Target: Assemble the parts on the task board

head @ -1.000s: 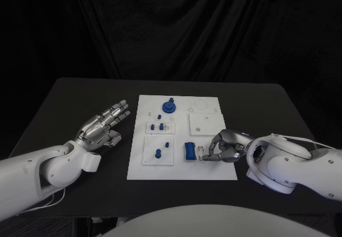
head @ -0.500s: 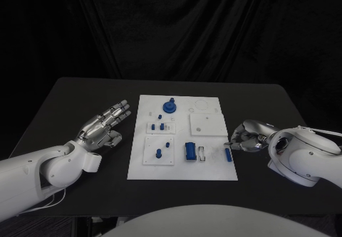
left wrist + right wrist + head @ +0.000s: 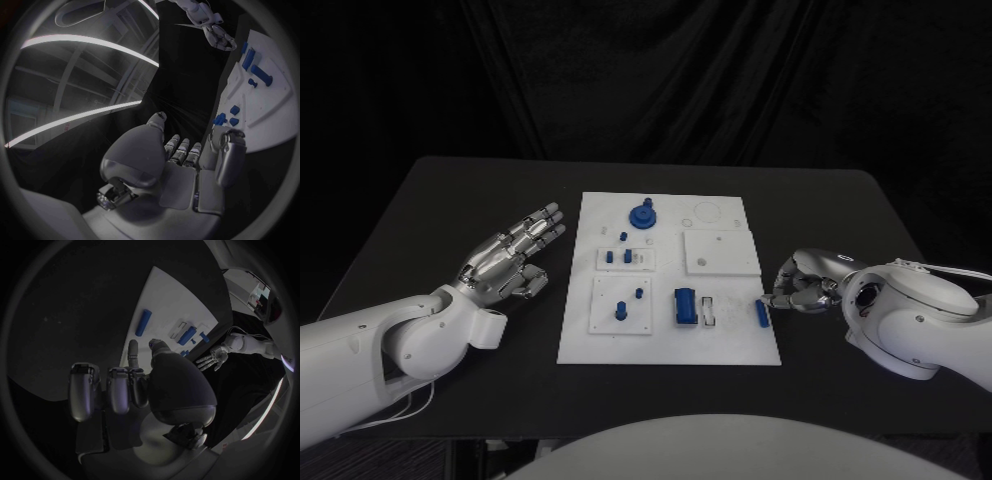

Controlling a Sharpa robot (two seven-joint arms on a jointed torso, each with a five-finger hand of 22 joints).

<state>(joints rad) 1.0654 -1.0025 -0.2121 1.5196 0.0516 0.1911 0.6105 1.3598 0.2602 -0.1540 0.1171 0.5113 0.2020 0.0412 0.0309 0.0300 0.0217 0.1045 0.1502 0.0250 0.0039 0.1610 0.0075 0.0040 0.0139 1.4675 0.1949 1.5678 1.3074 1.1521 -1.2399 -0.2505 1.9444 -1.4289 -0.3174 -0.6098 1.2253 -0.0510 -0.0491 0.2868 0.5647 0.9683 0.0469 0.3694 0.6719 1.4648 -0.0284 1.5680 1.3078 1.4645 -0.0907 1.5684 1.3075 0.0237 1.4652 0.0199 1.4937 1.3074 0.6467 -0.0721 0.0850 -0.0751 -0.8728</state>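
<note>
- You have the white task board at the centre of the black table, long side running from 12 to 6 o'clock.
- Your right hand sits just off the board's edge at about 4 o'clock from its middle, fingers curled in; the right wrist view shows nothing between them.
- A slim blue rod lies flat on the board at its 4 o'clock edge, just beside that hand. You cannot tell from the head view whether a fingertip touches it; in the right wrist view it lies clear of the fingers.
- Your left hand is over the table at 9 o'clock from the board, apart from it, fingers stretched out and close together, holding nothing.
- A blue block stands at about 5 o'clock from the board's middle, with a small pale piece just beside it on the rod's side.
- A round blue knob sits near the board's 12 o'clock end.
- Small blue pegs stand in a raised plate at 10 o'clock, and two more on the plate at 7 o'clock.
- A plain white square plate lies at 1 o'clock.
</note>
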